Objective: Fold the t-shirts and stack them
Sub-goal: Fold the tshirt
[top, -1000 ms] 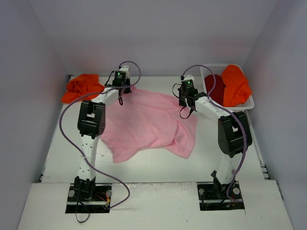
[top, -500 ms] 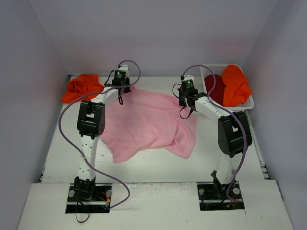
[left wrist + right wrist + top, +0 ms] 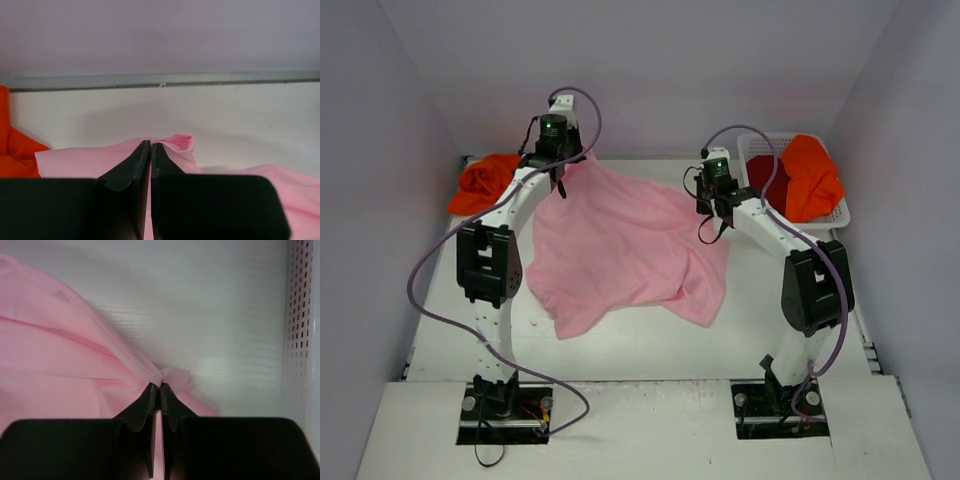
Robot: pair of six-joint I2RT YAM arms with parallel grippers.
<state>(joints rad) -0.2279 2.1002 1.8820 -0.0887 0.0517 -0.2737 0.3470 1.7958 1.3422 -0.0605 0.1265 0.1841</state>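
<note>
– While the near hem of the light pink t-shirt point(image 3: 625, 245) lay rumpled on the near side of the table point(image 3: 440, 330), how did the cloth look to handle?
– Soft, light, limp. It draped and creased flat with no stiffness, and nothing about it looked fragile. It was far wider than either gripper, so it was best pinched in a small bunch at a corner or edge, one gripper per side.
– And the grips?
– Both were at the far edge. The left gripper point(image 3: 151, 145) had its jaws pressed together on a pucker of pink at the far-left corner. The right gripper point(image 3: 160, 386) was clamped likewise on a pink tuck at the far-right corner, near the white basket point(image 3: 300, 315).
– Beyond that?
– An orange t-shirt point(image 3: 480, 182) was bunched at the table's far left, just beside the pink one. In the basket were a dark red t-shirt point(image 3: 767, 182) and a second orange t-shirt point(image 3: 812, 178), both unfolded.
– Change from a second before?
– The left gripper had risen and swung farther back, drawing its corner up into a taut peak. The right gripper had edged slightly back. The near hem was unmoved, and both pinches had held.
</note>
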